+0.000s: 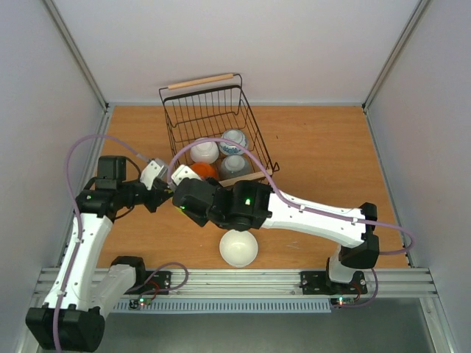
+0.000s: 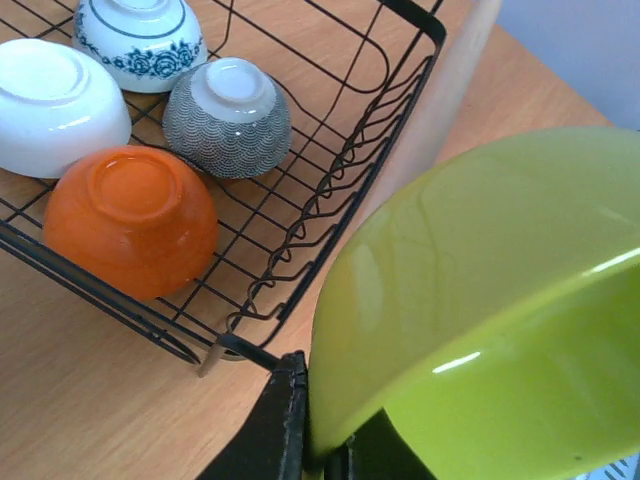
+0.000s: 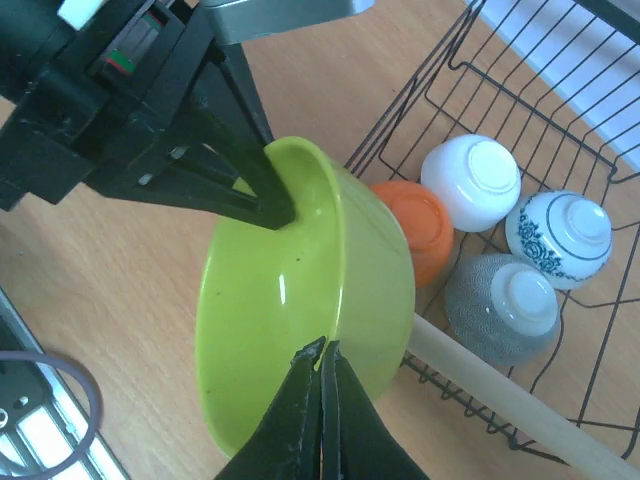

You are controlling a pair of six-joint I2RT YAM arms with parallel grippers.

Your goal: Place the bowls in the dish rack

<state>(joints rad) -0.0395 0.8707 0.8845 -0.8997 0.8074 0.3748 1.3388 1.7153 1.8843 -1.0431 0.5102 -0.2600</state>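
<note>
Jaws of the right gripper are pinched shut on the near rim of the green bowl. The left gripper is clamped on the same bowl at the opposite rim, one finger inside the wall. So both hold the green bowl, tipped on its edge above the table. It hangs just outside the rack, beside the near wooden handle. Four bowls sit upside down inside the rack, close together. The orange bowl is nearest the grippers, with the white bowl, grey bowl and blue-and-white bowl beyond it. A second white bowl stands upright on the table near the arm bases, apart from both grippers.
</note>
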